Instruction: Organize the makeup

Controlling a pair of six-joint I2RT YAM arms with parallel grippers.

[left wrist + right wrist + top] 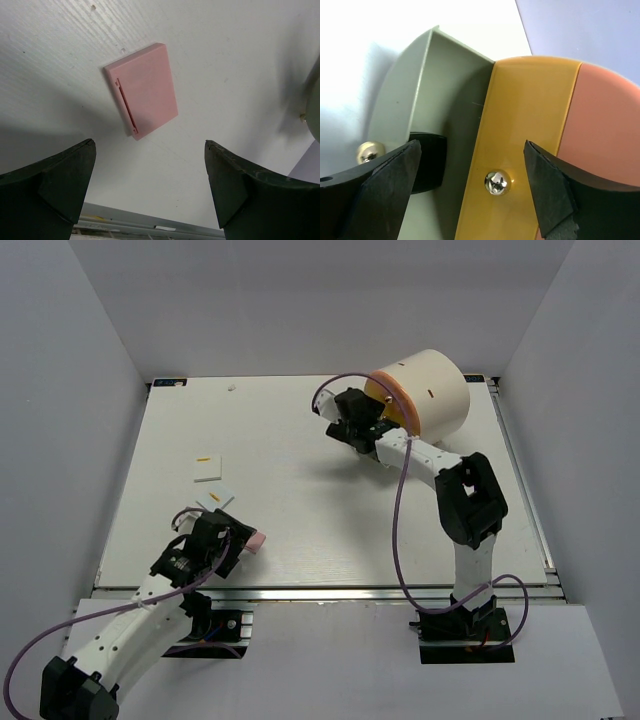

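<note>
A flat pink square [142, 89] lies on the white table just ahead of my left gripper [150, 150], which is open and empty above the table's near edge. In the top view the pink square [255, 539] sits right beside the left gripper [236, 546]. My right gripper [472, 146] is open at the cream cylinder [430, 388], its fingers on either side of the yellow drawer front [525, 125] and its silver knob [497, 181]. The grey drawer [420, 85] is pulled out, with a black item [427, 162] inside. The other makeup is out of view.
Two flat white squares [208, 469] [222, 497] with small yellow marks lie on the table left of centre. The orange drawer front [605, 150] is beside the yellow one. A metal rail [150, 226] runs along the table's near edge. White walls enclose the table.
</note>
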